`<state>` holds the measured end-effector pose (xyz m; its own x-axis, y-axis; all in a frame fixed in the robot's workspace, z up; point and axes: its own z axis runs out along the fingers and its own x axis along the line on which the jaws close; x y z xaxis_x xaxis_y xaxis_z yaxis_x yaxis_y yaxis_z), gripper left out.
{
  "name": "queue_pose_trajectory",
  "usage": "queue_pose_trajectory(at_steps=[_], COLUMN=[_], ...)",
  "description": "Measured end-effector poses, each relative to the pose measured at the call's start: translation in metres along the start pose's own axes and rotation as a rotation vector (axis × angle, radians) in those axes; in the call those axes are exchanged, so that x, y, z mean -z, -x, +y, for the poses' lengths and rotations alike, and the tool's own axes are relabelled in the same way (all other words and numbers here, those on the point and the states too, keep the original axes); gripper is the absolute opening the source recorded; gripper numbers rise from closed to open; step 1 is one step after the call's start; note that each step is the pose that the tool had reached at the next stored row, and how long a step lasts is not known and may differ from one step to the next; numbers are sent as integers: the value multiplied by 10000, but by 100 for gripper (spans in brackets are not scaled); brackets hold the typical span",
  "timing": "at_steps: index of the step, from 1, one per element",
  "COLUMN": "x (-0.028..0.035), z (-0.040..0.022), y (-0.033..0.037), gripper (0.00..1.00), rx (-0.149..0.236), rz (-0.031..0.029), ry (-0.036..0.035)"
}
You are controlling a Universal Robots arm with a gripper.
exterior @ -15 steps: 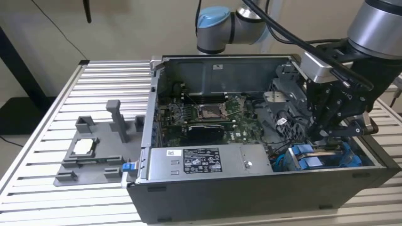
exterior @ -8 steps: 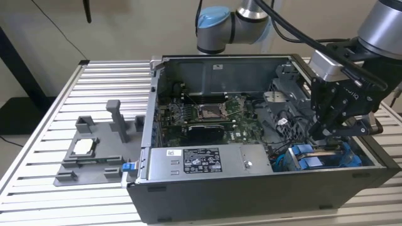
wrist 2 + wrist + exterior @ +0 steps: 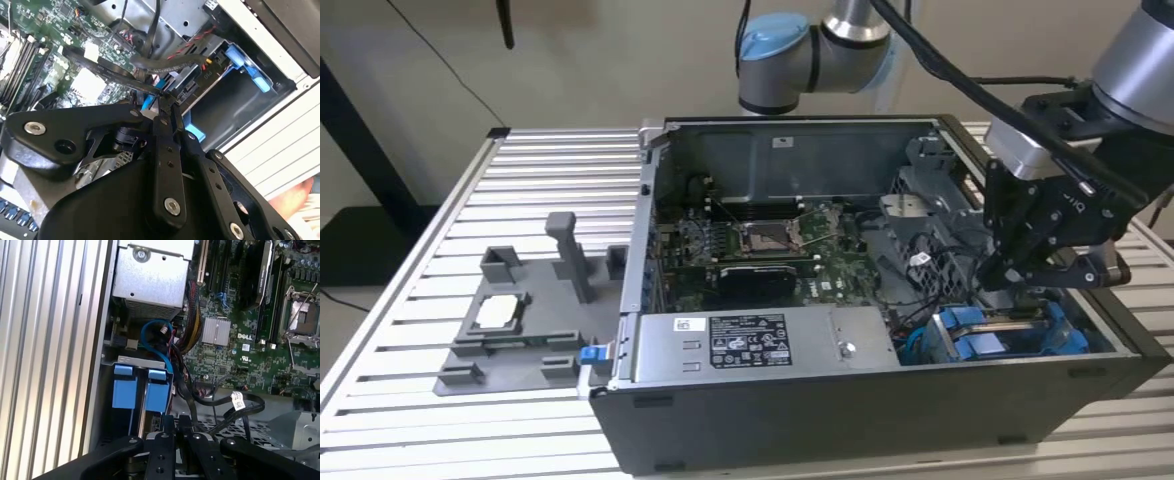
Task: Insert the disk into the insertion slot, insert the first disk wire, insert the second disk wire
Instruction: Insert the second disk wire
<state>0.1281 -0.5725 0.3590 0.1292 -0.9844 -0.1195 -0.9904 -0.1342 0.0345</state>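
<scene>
Gripper (image 3: 1047, 268) inside open computer case (image 3: 854, 400), low over drive cage (image 3: 1101, 335) at exterior view's right front corner. Fingers (image 3: 167, 112) pinched together on flat black cable (image 3: 117, 75) just beside cage. Disk (image 3: 145, 385) with blue caddy tabs sits in cage, directly under gripper. Silver power supply box (image 3: 761, 345) alongside. Case on slatted table (image 3: 400, 330).

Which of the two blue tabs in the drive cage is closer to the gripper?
In the first wrist view, the blue tab nearer the motherboard; the gripper sits just beside it.
</scene>
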Motion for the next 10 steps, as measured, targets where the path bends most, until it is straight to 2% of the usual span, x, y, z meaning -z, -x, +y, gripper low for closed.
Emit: queue_pose_trajectory(at_steps=[4,10], x=[-17,-49], z=[-8,-24], y=[-29,-82], gripper=[16,16], rx=[-26,-109], rz=[-42,-50], ry=[105,108])
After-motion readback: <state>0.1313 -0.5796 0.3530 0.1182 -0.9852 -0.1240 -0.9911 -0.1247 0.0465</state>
